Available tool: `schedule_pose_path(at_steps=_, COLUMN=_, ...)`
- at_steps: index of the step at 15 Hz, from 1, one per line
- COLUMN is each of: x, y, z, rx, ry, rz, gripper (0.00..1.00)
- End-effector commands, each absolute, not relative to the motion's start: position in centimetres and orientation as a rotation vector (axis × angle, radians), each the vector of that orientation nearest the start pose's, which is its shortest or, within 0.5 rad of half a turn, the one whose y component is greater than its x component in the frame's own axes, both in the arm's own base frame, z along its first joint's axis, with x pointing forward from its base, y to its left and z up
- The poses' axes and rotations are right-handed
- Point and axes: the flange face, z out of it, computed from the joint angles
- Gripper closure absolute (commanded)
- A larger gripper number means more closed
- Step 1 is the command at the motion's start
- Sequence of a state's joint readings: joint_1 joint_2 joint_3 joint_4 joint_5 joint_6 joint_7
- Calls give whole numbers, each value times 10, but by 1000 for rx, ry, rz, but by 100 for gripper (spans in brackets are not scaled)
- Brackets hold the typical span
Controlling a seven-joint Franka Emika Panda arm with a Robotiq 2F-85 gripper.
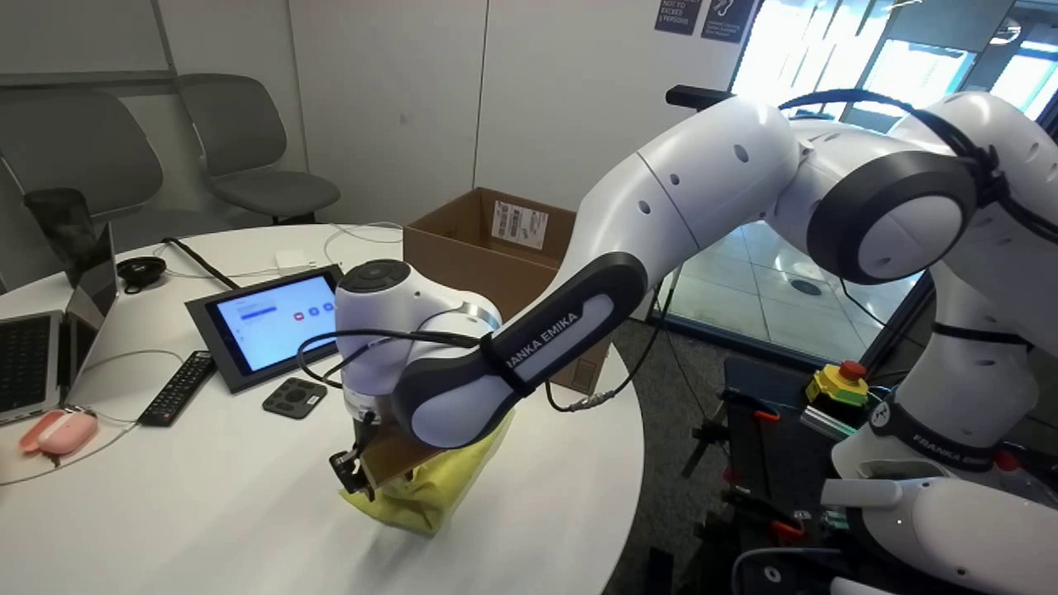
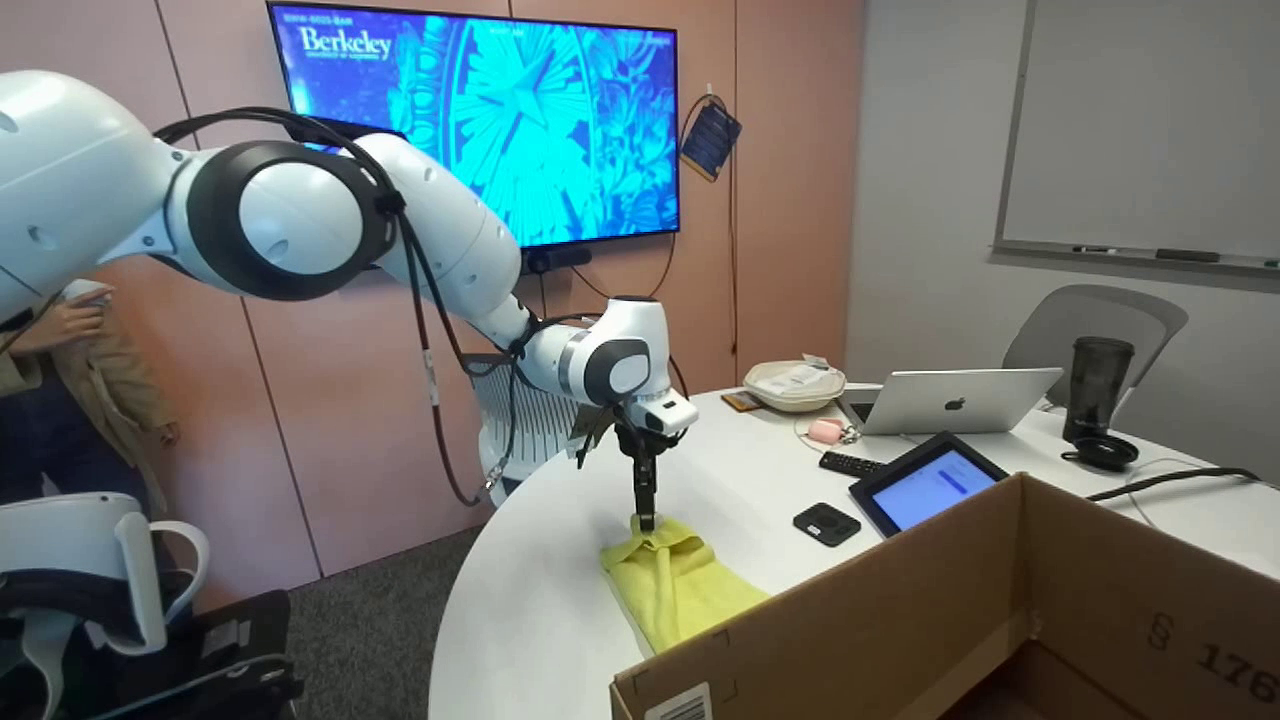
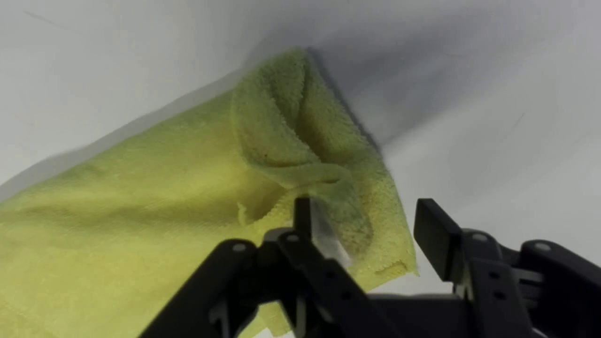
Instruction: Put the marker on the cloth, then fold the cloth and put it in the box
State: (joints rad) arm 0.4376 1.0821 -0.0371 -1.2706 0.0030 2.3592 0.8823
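The yellow cloth [image 3: 122,197] lies with its bunched end beneath the spread pincer [image 3: 368,220].

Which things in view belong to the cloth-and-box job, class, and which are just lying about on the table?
Part of the job:
yellow cloth, folded over at one end
cardboard box
gripper, open
marker: not visible on the table

Just lying about:
tablet
black remote
laptop
pink case
dark tumbler
small black device
pale container
round black item
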Motion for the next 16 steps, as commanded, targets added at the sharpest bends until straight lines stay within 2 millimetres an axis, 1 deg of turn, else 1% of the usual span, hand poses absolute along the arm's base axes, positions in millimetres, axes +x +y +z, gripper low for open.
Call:
schedule_pose_path(at_steps=1, x=685, y=302, z=107, rx=-3047, ry=667, rz=-77, gripper=10)
schedule_pose_path(at_steps=2, x=683, y=304, z=111, rx=-3039, ry=656, rz=-89, gripper=3)
schedule_pose_path(at_steps=3, x=679, y=307, z=116, rx=-3032, ry=647, rz=-95, gripper=0)
schedule_pose_path(at_steps=5, x=668, y=312, z=126, rx=-3011, ry=580, rz=-81, gripper=0)
schedule_pose_path(at_steps=6, x=663, y=317, z=126, rx=-3009, ry=542, rz=-70, gripper=0)
schedule_pose_path(at_steps=9, x=649, y=327, z=117, rx=-3033, ry=494, rz=-2, gripper=0)
schedule_pose_path(at_steps=11, x=639, y=330, z=102, rx=-3057, ry=491, rz=46, gripper=0)
schedule_pose_path(at_steps=14, x=629, y=329, z=80, rx=-3098, ry=514, rz=96, gripper=0)
schedule_pose_path(at_steps=16, x=624, y=326, z=71, rx=-3125, ry=531, rz=120, gripper=0)
